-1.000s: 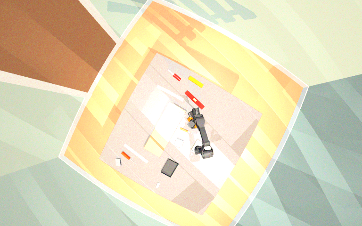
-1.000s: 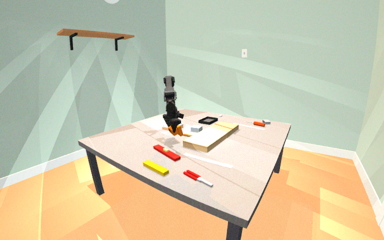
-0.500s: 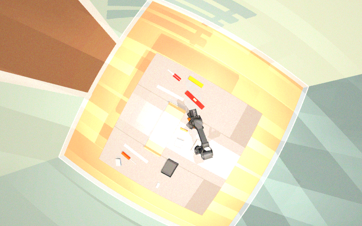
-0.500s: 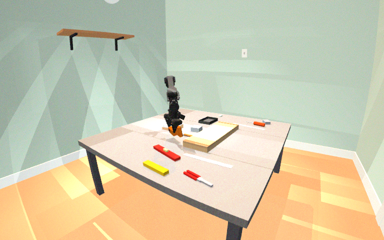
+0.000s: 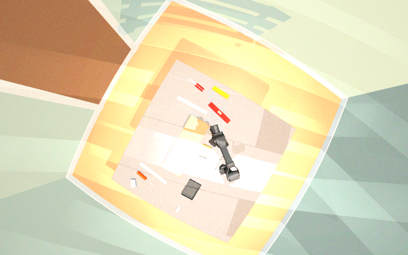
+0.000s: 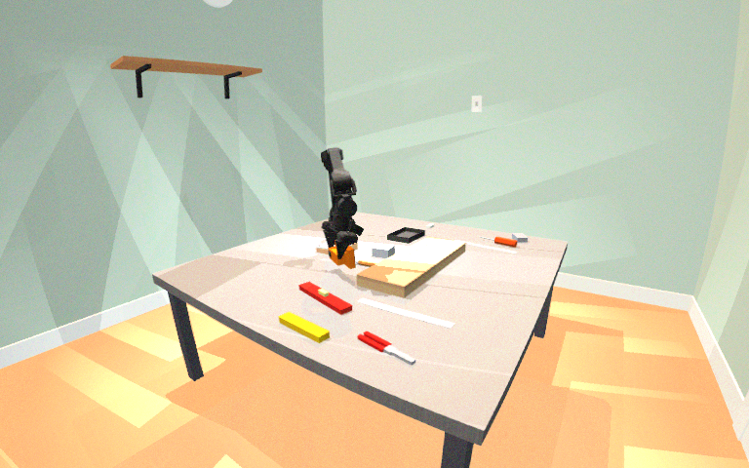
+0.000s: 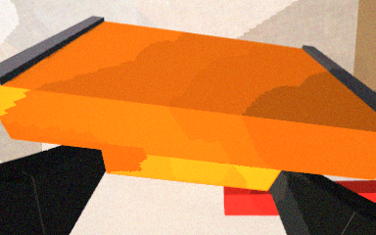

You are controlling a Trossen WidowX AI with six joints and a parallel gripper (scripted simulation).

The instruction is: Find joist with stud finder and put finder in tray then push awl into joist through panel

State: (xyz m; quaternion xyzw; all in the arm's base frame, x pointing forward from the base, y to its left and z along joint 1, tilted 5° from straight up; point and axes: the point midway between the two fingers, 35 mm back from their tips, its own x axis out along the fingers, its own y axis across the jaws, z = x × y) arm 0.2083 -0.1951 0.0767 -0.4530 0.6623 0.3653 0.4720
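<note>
My gripper (image 7: 191, 148) is shut on the orange stud finder (image 6: 342, 256) (image 7: 196, 93), which has dark strips at its ends. It is held a little above the table beside the near-left corner of the pale wood floor panel (image 5: 178, 152) (image 6: 385, 274), not over it. In the top view the arm hides it. The black tray (image 5: 192, 192) (image 6: 406, 235) stands empty beyond the panel. A small orange rod (image 5: 207, 146) (image 6: 365, 263) lies beside the panel, and an orange-red handled tool (image 5: 142, 175) (image 6: 505, 241) with a thin shank lies far off. I cannot tell which is the awl.
A grey block (image 5: 202, 157) (image 6: 383, 252) stands beside the panel. A red bar (image 5: 214, 108) (image 6: 334, 301), a yellow bar (image 5: 220, 92) (image 6: 303, 327), red-handled pliers (image 5: 198, 87) (image 6: 375, 341) and a white strip (image 5: 191, 104) (image 6: 406, 312) lie near the gripper's end of the table.
</note>
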